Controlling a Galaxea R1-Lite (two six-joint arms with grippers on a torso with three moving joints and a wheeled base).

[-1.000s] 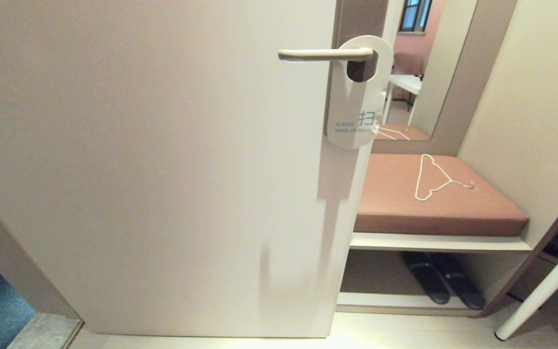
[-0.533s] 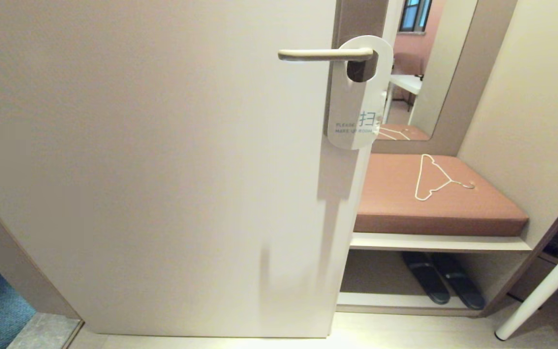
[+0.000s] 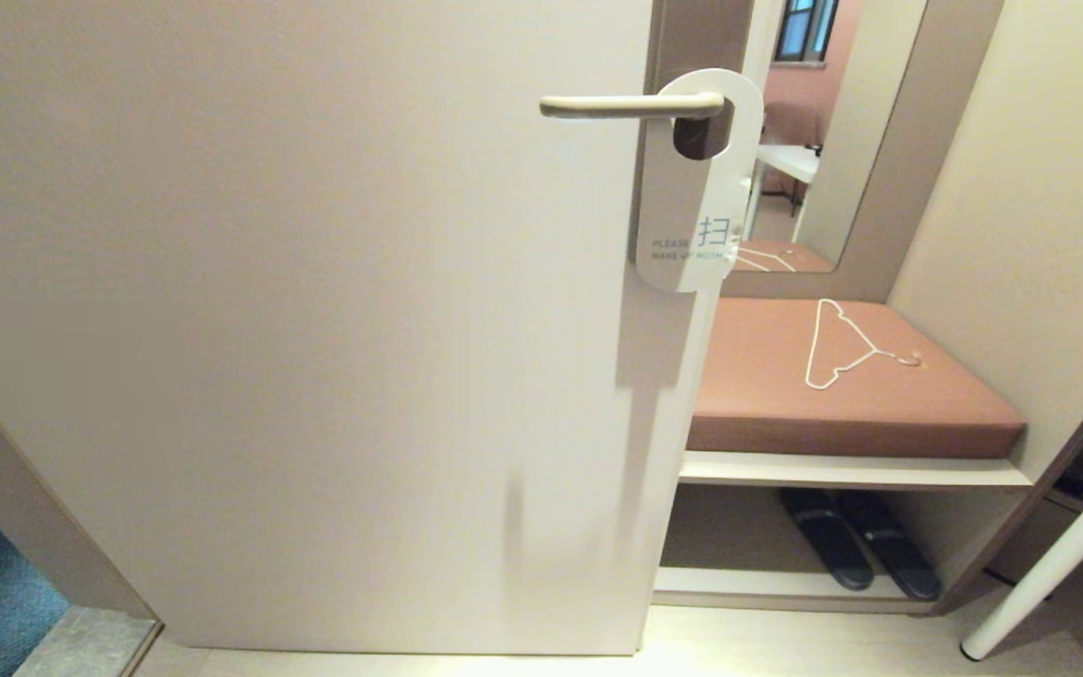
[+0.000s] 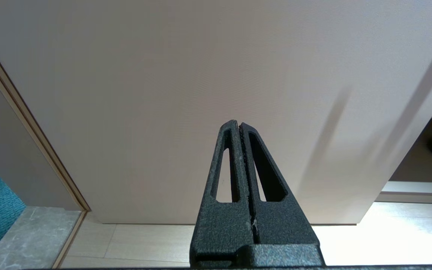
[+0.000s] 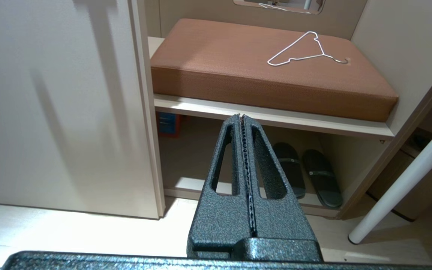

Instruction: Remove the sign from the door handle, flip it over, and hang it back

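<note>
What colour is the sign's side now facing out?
White, with blue-grey lettering, on the flat rounded card sign; clearest in the head view.

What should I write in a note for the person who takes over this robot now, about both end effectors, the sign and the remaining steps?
Left end effector: shut, holding nothing, low in front of the door.
Right end effector: shut, holding nothing, low, pointing toward the bench cushion and the slippers.
The sign hangs on the door handle, white "PLEASE MAKE UP ROOM" side facing out.
Done: sign taken off, turned over and hung back.
Left: nothing.
</note>
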